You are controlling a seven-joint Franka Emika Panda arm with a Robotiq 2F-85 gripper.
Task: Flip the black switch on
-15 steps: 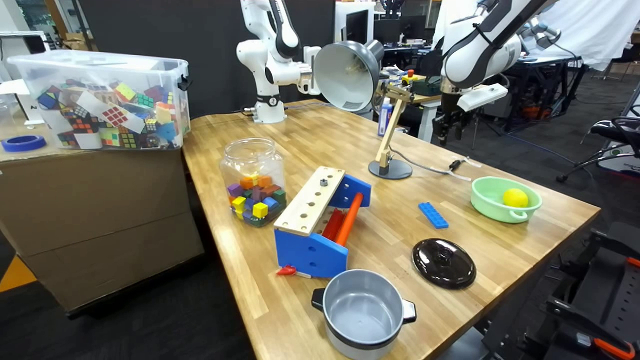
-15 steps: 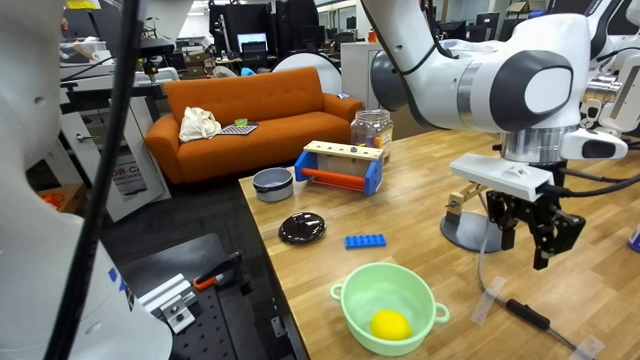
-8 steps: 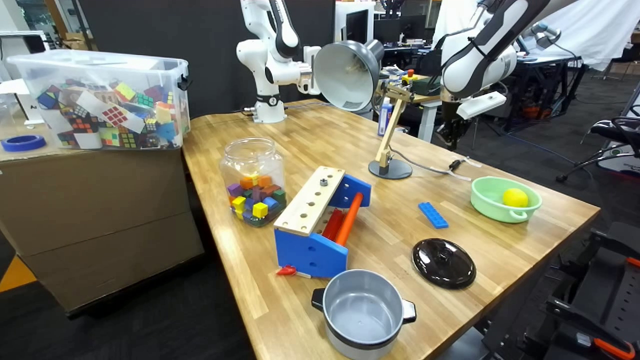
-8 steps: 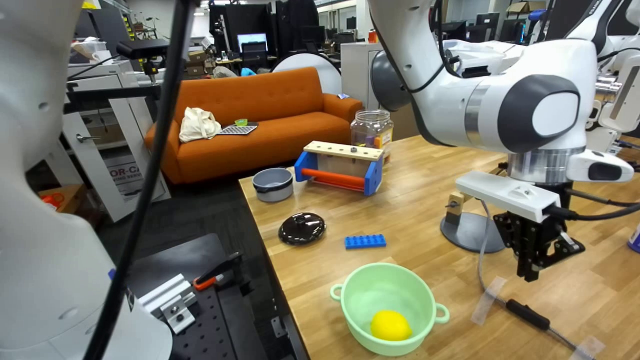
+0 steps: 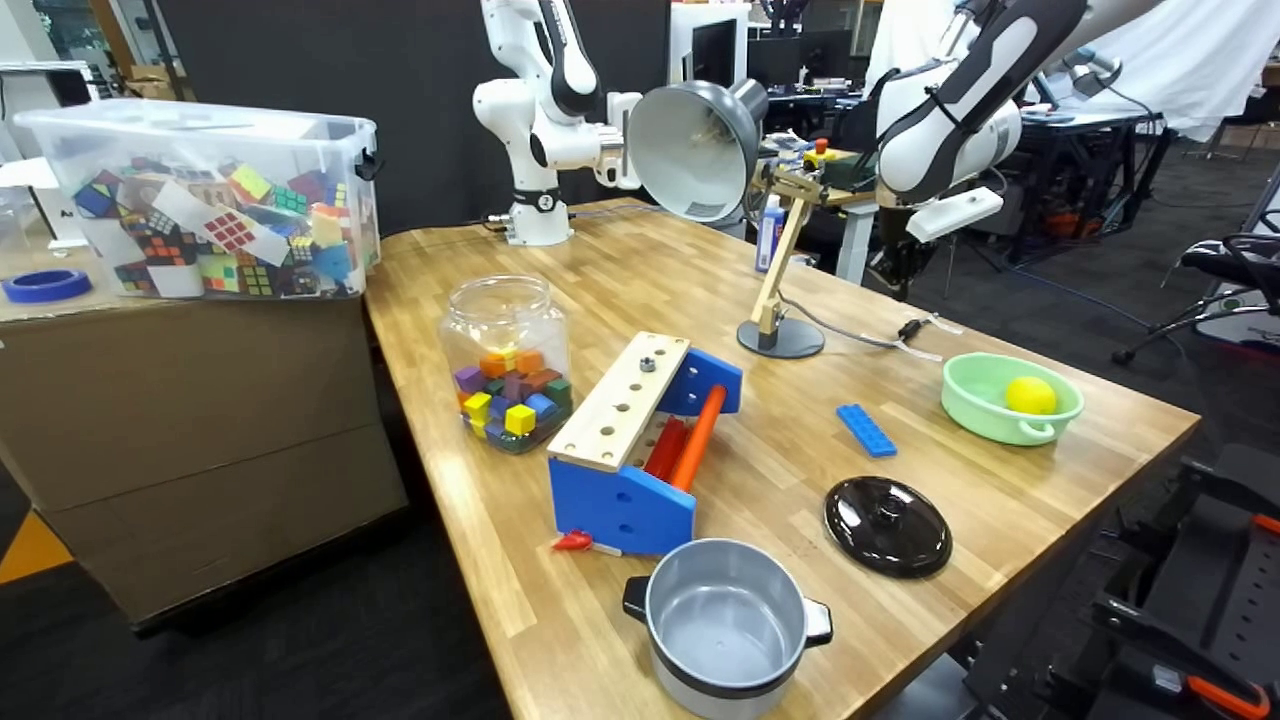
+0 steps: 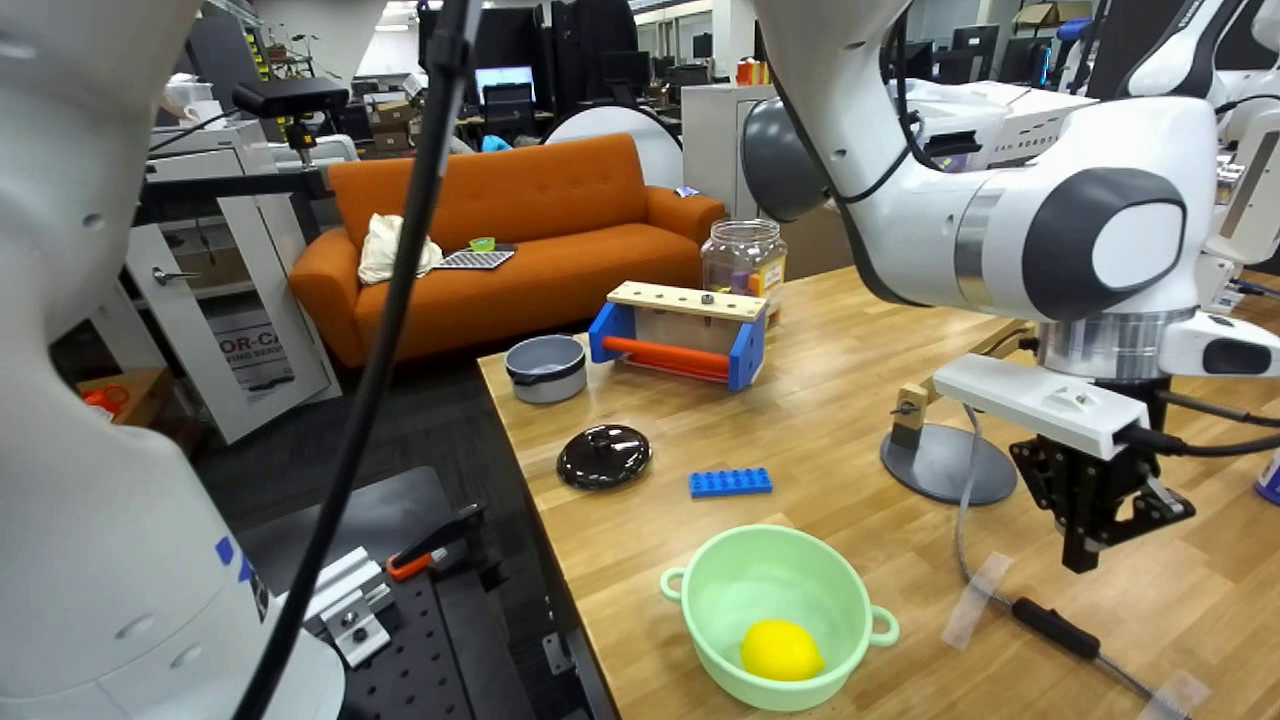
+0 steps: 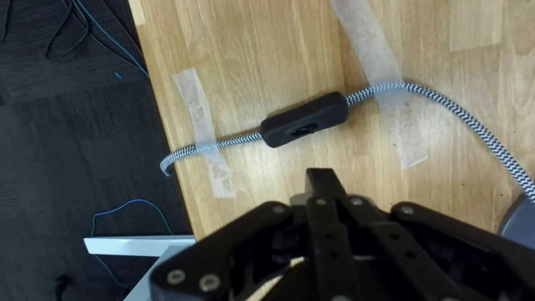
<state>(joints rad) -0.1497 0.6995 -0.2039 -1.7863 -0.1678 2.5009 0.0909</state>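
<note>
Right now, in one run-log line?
gripper: shut, empty, apart from switch | black switch: cord taped either side | lamp: looks unlit | flip: apparently pending

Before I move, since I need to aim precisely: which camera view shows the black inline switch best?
The wrist view: the black inline switch is largest there, uncovered, with its rocker discernible. Both exterior views show it smaller, a dark oblong or merely a tiny dark shape, with the rocker indistinct in each.

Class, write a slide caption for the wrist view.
Closed pincer near a black switch, its cord taped to the table.
</note>
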